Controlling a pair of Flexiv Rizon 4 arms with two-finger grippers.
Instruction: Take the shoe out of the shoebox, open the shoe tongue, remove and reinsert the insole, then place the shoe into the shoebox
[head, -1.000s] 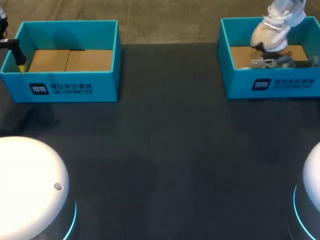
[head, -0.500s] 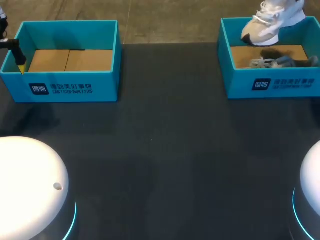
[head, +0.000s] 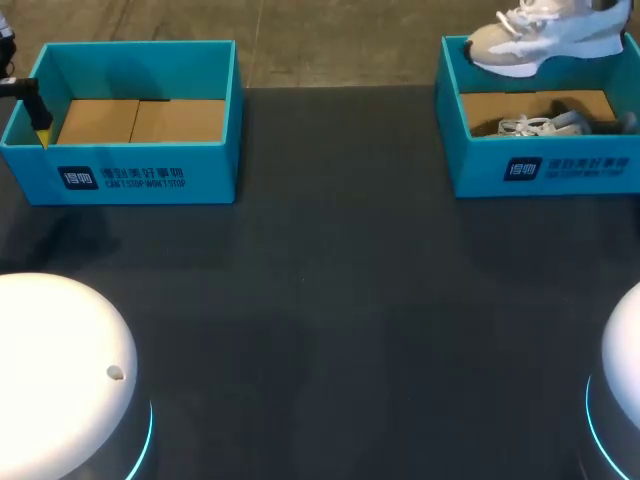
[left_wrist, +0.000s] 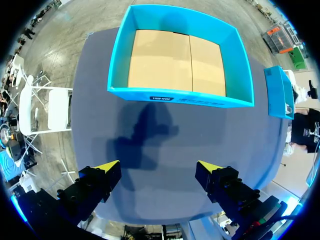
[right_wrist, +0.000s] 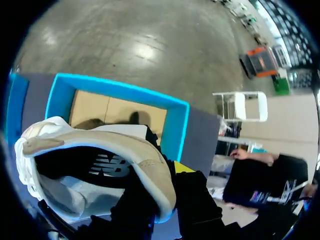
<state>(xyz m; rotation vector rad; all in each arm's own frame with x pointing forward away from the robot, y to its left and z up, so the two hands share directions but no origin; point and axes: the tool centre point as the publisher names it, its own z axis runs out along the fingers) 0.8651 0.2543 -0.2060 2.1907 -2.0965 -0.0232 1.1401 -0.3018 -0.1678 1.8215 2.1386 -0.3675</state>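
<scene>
White upper w/ beige toe: shoe, up in the air over far wall of right shoebox, at table's far-right corner. Toe toward robot's left, sole downward, approx. level; laces on top; heel end cut off at view's edge in head cam. In right wrist cam, seen into its opening: dark middle w/ pale rim. Heel end clamped in right gripper: one yellow tip just beside heel, other finger dark against opp. side. Teal walls & cardboard floor of same box below and ahead of shoe.

Inside right shoebox: second shoe, grey-white, laces showing, lying on cardboard floor near front wall, apart from lifted shoe.

Left gripper w/ fingers wide apart, gripping nothing, hanging above dark table on near side of left shoebox. Gripper shadow on tabletop btw fingers & box front. In head cam only one dark finger w/ yellow tip in sight, at view's left edge, overlapping box's left wall. Left shoebox: teal walls, printed front, brown cardboard floor in two panels. Boxes well apart, at far-left & far-right of table.
</scene>
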